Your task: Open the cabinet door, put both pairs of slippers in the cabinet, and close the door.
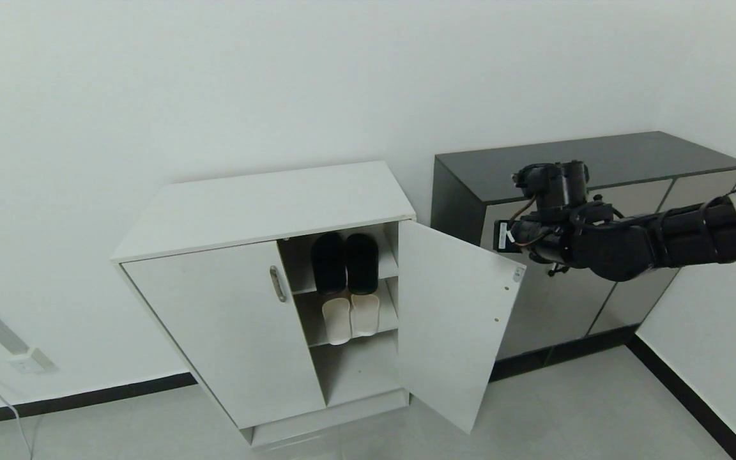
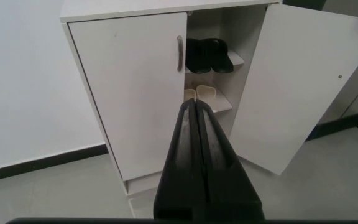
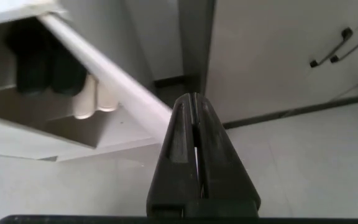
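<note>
Head view: cabinet point(image 1: 266, 204), right door point(image 1: 451, 319) open. Black slippers point(image 1: 344, 262) on upper shelf, pale slippers point(image 1: 350, 317) on the shelf below. Right gripper point(image 1: 507, 237) beside the door's free edge, likely placed to push it closed.
Left wrist view: left gripper point(image 2: 195, 107) clenched, empty, facing the cabinet.
Right wrist view: right gripper point(image 3: 194, 101) clenched, empty.

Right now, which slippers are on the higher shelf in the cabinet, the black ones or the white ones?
The black pair. It stands on the top shelf, while the cream-white pair sits on the middle shelf, just below it.

Upper shelf point(image 1: 389, 263) with black slippers point(image 1: 344, 262), middle shelf point(image 1: 389, 317) with white slippers point(image 1: 351, 317)
</note>
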Motion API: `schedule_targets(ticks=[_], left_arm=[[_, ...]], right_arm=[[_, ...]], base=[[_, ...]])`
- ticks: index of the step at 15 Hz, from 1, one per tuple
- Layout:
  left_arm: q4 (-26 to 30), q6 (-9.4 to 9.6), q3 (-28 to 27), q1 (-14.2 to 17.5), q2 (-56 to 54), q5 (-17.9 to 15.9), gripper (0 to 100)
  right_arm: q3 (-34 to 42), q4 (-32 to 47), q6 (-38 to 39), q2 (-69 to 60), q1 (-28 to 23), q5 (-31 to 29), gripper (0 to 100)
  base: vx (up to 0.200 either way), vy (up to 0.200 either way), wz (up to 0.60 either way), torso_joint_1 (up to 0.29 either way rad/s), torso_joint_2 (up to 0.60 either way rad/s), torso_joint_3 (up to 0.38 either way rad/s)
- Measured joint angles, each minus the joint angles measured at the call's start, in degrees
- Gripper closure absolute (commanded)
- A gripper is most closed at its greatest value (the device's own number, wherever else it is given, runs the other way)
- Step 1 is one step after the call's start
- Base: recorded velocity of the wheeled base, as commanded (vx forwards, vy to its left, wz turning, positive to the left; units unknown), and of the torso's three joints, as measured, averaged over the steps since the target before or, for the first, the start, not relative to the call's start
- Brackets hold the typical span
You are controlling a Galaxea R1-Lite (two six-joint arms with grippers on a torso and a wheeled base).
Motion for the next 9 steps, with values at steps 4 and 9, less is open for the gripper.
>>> schedule_targets(ticks=[4,9], left_arm=[[0.00,-0.02,0.00,-0.04,0.00,0.02,100],[-0.02,-0.05,0.00,-0.02,0.00,0.00,100]], right_arm=[[-0.41,0.06,0.00,2.72,-0.46,0.24,100],[0.00,0.28,-0.06,3.72,-0.30,0.27,100]], base=[[0.000,0.000,0.00,0.000,0.00,0.000],[0.000,0.000,0.00,0.000,0.00,0.000]])
